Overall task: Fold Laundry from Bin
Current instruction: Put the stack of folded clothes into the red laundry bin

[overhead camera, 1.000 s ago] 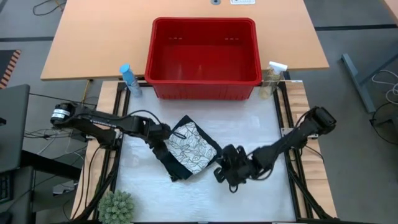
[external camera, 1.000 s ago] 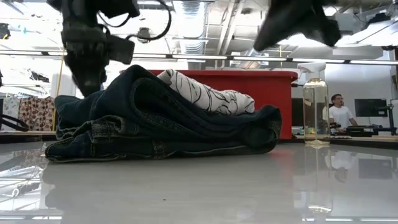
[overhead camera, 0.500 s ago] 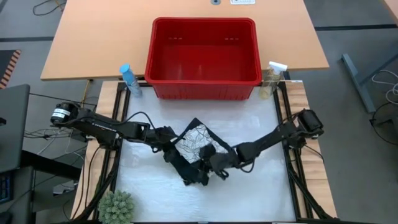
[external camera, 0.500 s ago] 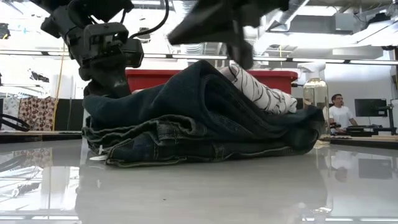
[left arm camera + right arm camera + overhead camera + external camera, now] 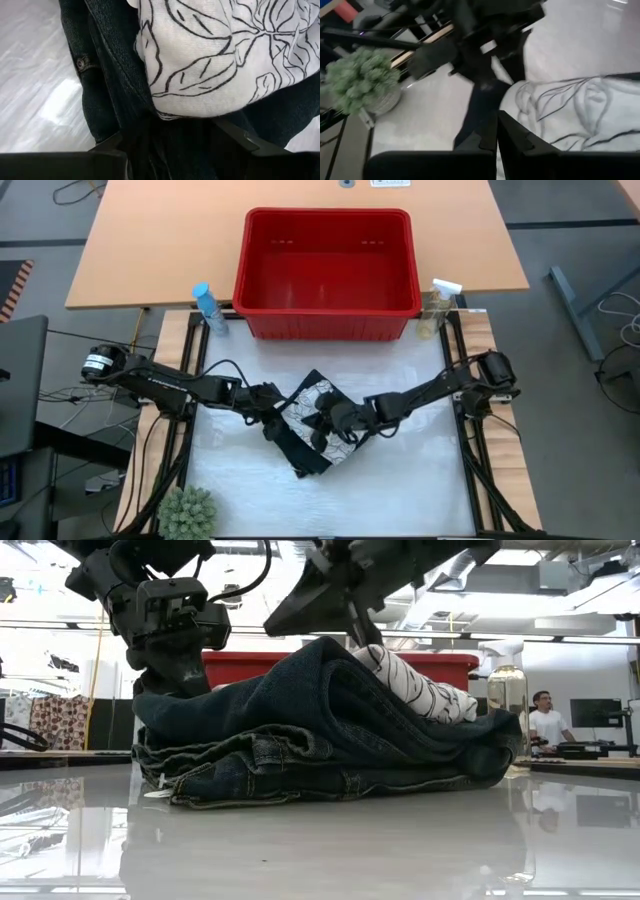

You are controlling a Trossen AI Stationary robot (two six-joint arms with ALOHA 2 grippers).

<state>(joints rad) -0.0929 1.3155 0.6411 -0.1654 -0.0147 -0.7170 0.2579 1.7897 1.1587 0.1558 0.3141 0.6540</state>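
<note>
The laundry lies in a heap mid-table: dark trousers folded in thick layers, with a white leaf-print cloth tucked on top. The heap rests on the table by the trousers' lowest layers. My left gripper is at the heap's left side, part open around a bunch of trousers. My right gripper hangs shut over the heap's top, by the white cloth; whether it touches I cannot tell. The red bin stands at the far edge. My left gripper pinches a thick bunch of the dark trousers between its two fingers, at the heap's left side below the white cloth. The fingers slant down from the table's left. Several layers fill the gap. The heap stays on the table.
A blue spray bottle and a clear one flank the bin. A small green plant stands at the near left corner. Bare table lies near of and right of the heap. A person sits in the room behind.
My right gripper has swung from the table's near right toward the left, over the heap, turning as it went. My left gripper has sunk and tipped down onto the heap's left side. The heap has slid a little toward the right and bunched up higher.
</note>
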